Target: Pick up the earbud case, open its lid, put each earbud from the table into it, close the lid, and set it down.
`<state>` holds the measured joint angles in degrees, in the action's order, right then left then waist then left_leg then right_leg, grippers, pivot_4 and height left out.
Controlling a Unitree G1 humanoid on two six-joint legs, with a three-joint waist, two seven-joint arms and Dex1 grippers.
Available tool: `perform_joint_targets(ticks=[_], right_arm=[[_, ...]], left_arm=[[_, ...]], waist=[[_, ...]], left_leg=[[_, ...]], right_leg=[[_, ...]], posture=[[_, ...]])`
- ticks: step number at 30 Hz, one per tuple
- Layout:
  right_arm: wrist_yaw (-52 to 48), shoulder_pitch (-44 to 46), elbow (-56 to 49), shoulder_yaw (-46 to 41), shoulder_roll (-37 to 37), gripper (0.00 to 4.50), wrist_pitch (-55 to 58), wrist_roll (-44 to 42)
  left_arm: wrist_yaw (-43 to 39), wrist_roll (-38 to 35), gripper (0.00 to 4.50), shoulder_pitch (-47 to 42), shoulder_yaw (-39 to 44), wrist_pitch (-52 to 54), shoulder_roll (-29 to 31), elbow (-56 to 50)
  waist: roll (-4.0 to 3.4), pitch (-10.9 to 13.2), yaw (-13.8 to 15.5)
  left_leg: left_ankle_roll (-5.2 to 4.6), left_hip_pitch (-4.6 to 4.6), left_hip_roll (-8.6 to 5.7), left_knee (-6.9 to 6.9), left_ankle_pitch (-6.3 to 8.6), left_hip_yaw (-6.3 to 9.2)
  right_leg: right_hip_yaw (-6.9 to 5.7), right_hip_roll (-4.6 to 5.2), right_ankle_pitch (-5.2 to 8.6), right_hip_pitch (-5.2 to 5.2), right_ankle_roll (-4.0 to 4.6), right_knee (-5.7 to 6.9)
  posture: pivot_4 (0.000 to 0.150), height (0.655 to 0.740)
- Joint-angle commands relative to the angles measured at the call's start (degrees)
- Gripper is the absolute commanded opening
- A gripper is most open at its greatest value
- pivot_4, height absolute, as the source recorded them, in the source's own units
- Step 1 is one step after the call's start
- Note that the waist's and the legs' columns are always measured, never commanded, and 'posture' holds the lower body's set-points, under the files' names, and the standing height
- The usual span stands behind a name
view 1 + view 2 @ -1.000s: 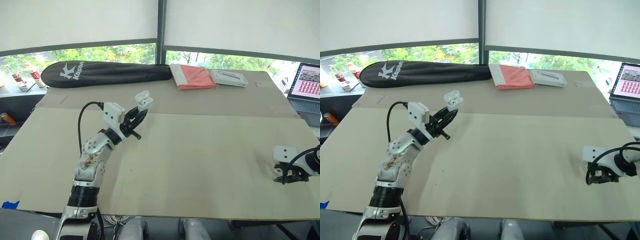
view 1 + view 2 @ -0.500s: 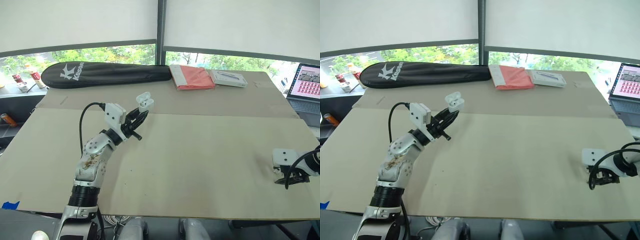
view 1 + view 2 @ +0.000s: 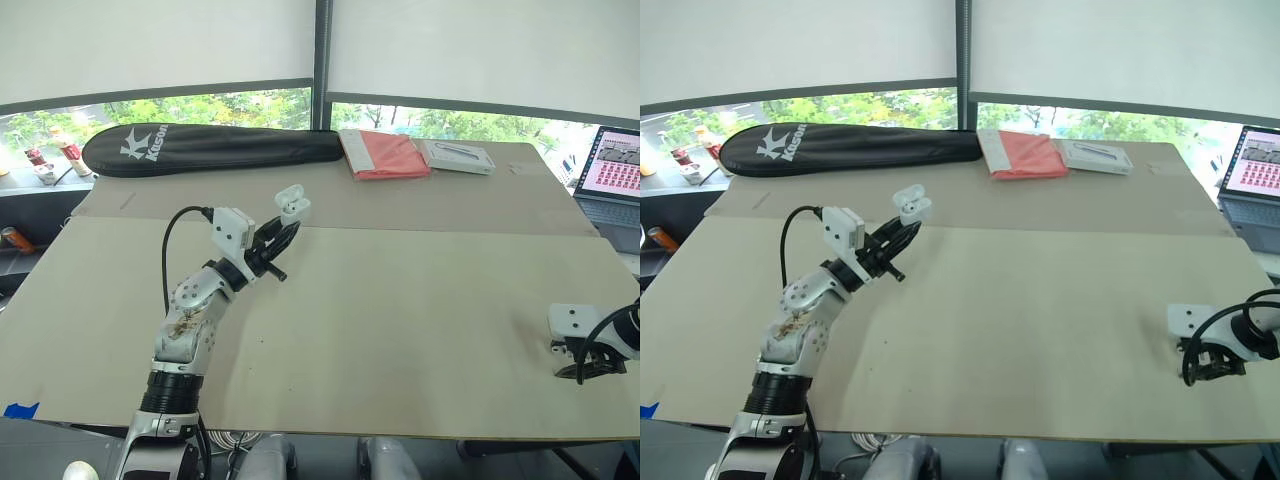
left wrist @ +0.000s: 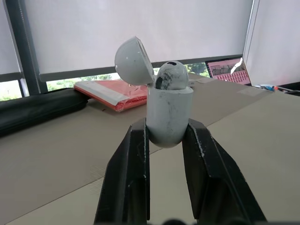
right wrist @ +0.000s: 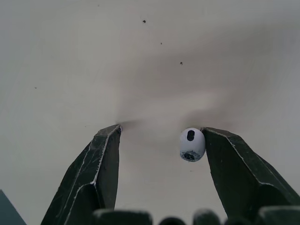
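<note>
Cardboard tabletop [image 3: 400,300] | left gripper [image 4: 167,125] clamped on earbud case [image 4: 168,110], lid up | right gripper [image 5: 161,127] spread wide, empty; earbud [image 5: 192,144] between fingers, seemingly touching one | your risk: off-centre close flicks it away

White "Kason" lettering with K logo, on black racket bag [image 3: 210,147]

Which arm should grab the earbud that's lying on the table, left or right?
Right. The right gripper is open, low over the table, with the earbud between its fingers, close to one of them. The left gripper is shut on the open earbud case, raised far across the table.
</note>
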<state>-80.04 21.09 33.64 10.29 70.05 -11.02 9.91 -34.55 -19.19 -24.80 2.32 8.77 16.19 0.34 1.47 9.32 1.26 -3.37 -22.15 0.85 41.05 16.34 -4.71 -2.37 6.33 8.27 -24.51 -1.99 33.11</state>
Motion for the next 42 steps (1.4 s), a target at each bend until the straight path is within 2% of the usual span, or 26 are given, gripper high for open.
perform_joint_targets(ticks=[1,13,24,39,42], right_arm=[[-1.0,-1.7,-1.1,-1.2,2.0,3.03,0.7,-0.6],[0.0,-1.6,-1.9,-1.8,2.5,3.03,0.7,-0.5],[4.1,2.7,3.1,1.1,0.3,3.03,-6.3,4.4],[1.7,5.1,4.6,1.2,-1.7,3.03,-6.4,3.3],[1.6,5.1,4.2,1.1,-2.0,2.24,-6.1,3.2]], left_arm=[[-0.4,-0.1,0.50,-1.4,0.0,-1.6,-0.3,-0.4],[-0.9,0.1,0.50,-1.8,-0.1,-2.2,-0.9,0.6],[-0.5,0.2,0.50,-1.0,-0.3,-2.3,-1.3,0.0],[-0.2,0.2,0.50,-0.5,-0.5,-2.0,-1.0,-0.8],[-0.2,0.2,0.50,-0.6,-0.5,-2.0,-0.9,-0.8]], waist=[[0.00,0.0,0.0],[-0.02,0.0,-0.4],[-0.03,0.0,-0.6],[-0.02,0.0,-1.2],[-0.02,0.0,-1.3]], left_leg=[[0.00,0.00,0.00,0.00,0.00,-0.01],[0.00,0.00,0.00,-0.02,0.00,-0.02],[0.00,0.01,0.00,-0.03,0.00,-0.07],[0.00,0.07,0.02,-0.08,0.00,-0.09],[0.00,0.07,0.02,-0.09,0.00,-0.09]], right_leg=[[0.01,0.00,0.00,0.00,0.00,0.00],[0.02,0.01,0.01,-0.04,0.00,0.00],[0.05,0.01,0.01,-0.06,0.00,0.00],[0.07,0.00,-0.02,-0.05,-0.03,0.00],[0.07,0.00,-0.02,-0.05,-0.03,0.00]], posture=[[0.150,0.7400],[0.150,0.7400],[0.150,0.7400],[0.150,0.7400],[0.150,0.7400]])
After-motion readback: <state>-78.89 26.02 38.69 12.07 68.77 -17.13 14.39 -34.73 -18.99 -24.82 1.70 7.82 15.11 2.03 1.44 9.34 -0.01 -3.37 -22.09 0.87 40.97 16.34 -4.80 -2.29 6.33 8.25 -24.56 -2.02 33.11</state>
